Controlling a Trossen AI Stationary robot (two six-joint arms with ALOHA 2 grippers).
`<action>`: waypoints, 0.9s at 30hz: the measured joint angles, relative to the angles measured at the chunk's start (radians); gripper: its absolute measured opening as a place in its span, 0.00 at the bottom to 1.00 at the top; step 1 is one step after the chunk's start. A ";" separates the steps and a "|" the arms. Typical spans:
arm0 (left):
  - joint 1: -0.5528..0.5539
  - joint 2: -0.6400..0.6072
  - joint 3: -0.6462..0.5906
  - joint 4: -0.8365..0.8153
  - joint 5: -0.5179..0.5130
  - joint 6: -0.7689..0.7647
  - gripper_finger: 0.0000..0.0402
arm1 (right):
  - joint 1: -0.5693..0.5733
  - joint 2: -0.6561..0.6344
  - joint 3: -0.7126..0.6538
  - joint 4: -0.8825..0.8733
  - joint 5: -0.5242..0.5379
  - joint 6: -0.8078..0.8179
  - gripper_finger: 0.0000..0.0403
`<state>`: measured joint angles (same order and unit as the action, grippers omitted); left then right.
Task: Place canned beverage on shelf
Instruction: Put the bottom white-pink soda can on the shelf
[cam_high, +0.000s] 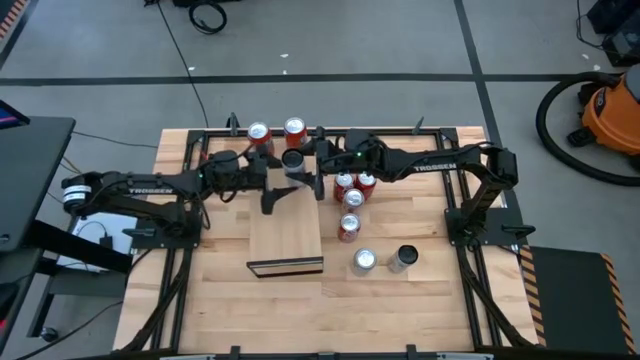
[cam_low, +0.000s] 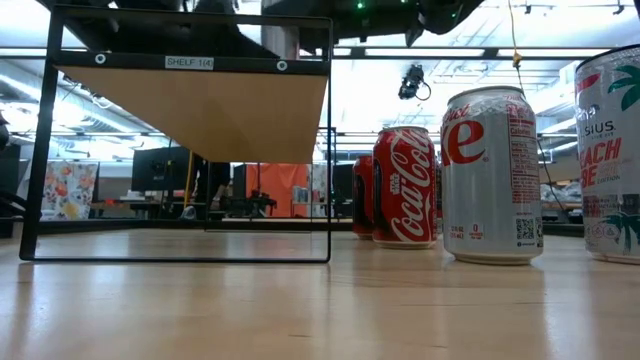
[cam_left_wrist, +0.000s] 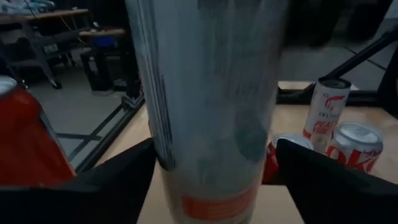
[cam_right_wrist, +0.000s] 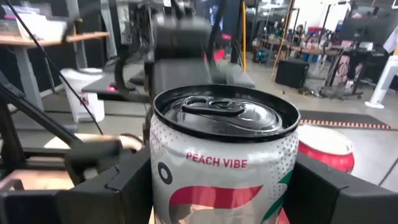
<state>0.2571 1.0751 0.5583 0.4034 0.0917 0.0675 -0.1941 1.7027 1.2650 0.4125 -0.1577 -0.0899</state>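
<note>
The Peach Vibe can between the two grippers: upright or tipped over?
Upright. In the right wrist view the can shows its lid and pull tab on top, with the right gripper shut on its sides, fingers either side of the body.

Bright even overhead light, backlit windows in the low view, heavy motion blur on the left arm in the right wrist view.

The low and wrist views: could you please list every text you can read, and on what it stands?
"SHELF 1/4": label on the shelf frame.
"Coca-Cola" script: red can.
"PEACH VIBE": can in the right gripper.
"TROSSEN": both arms, high view.
Small print on the silver can: unreadable.
</note>
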 joint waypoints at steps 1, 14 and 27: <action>0.004 -0.013 0.000 -0.011 0.000 0.001 0.87 | 0.000 0.000 -0.001 -0.006 0.000 0.000 0.70; 0.016 -0.324 0.000 -0.351 -0.113 -0.015 0.91 | -0.034 -0.001 -0.001 0.024 0.003 -0.096 0.70; 0.007 -0.436 -0.001 -0.420 -0.113 -0.173 0.91 | -0.112 0.129 0.002 0.205 -0.055 -0.011 0.70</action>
<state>0.2638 0.6396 0.5571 -0.0162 -0.0212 -0.1056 -0.3058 1.8318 1.2668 0.6173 -0.2128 -0.1011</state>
